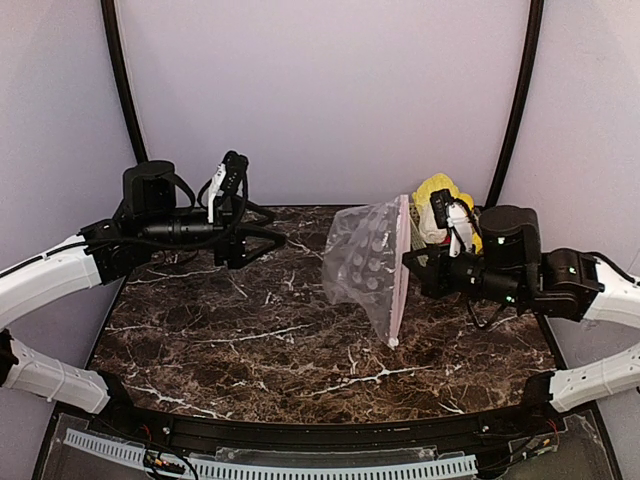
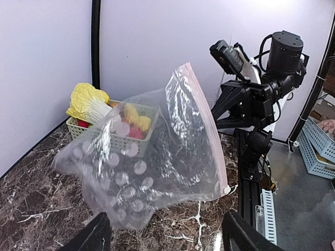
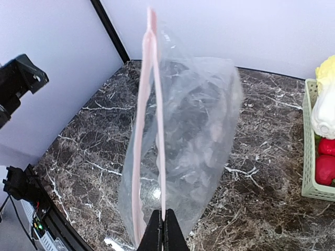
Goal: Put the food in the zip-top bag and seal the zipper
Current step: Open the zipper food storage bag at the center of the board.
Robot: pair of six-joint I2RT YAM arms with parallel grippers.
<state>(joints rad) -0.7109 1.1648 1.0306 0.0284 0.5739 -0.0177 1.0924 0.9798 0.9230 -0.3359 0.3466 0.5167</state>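
Observation:
The clear dotted zip-top bag hangs over the table's middle right with no food visible in it. Its pink-white zipper runs down the right edge, with the white slider tab at the lower end. My right gripper is shut on one strip of the zipper; the other strip bows away, so the mouth gapes slightly. My left gripper is wide open and empty, raised at the far left, apart from the bag. The yellow-white cabbage and red pieces lie in the basket.
The light green mesh basket stands at the back right corner behind the bag, and its wall shows at the right wrist view's right edge. Dark marble table with a black frame; purple walls at the back and sides.

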